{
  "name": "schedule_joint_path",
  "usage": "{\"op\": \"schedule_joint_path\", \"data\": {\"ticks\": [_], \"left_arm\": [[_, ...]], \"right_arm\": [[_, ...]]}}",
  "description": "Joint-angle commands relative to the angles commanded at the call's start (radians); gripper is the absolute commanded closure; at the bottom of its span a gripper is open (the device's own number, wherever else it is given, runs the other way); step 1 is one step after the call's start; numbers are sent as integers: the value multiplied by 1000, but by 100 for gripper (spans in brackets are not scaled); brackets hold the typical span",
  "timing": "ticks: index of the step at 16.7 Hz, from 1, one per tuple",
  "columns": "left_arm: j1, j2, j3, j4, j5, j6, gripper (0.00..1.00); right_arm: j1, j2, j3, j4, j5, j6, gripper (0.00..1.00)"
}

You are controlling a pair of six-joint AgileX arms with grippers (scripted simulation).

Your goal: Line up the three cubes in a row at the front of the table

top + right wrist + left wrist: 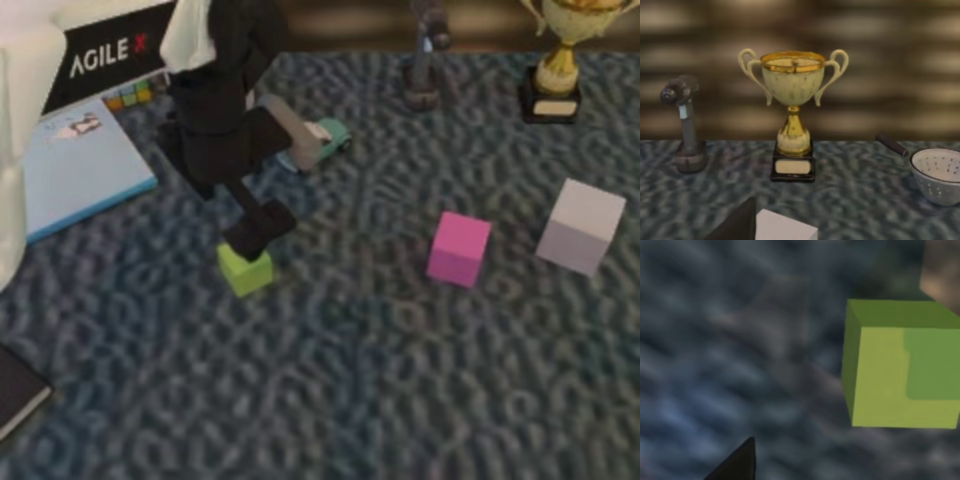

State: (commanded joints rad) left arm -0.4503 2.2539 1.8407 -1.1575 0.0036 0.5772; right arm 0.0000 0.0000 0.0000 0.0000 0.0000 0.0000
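The lime-green cube [246, 270] is seen left of centre on the mottled table [350, 390], half hidden by the left gripper [256, 232]; whether it is gripped cannot be told. The magenta cube [459, 249] and lavender-white cube [581, 226] lie to the right. A colander [937, 175] is shown only in the right wrist view, beside the far trophy [793, 112].
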Motion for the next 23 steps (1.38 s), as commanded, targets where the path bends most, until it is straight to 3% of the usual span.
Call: {"op": "schedule_joint_path", "data": {"ticks": [4,10,15,23], "left_arm": [[2,15,-30,42,0,2,0],[1,104,-156,266,1,2,0],[1,117,-171,288,1,3,0],[1,117,-171,288,1,3,60]], "right_arm": [[0,0,0,0,0,0,0],[0,0,0,0,0,0,0],[0,0,0,0,0,0,0],[0,0,0,0,0,0,0]]}}
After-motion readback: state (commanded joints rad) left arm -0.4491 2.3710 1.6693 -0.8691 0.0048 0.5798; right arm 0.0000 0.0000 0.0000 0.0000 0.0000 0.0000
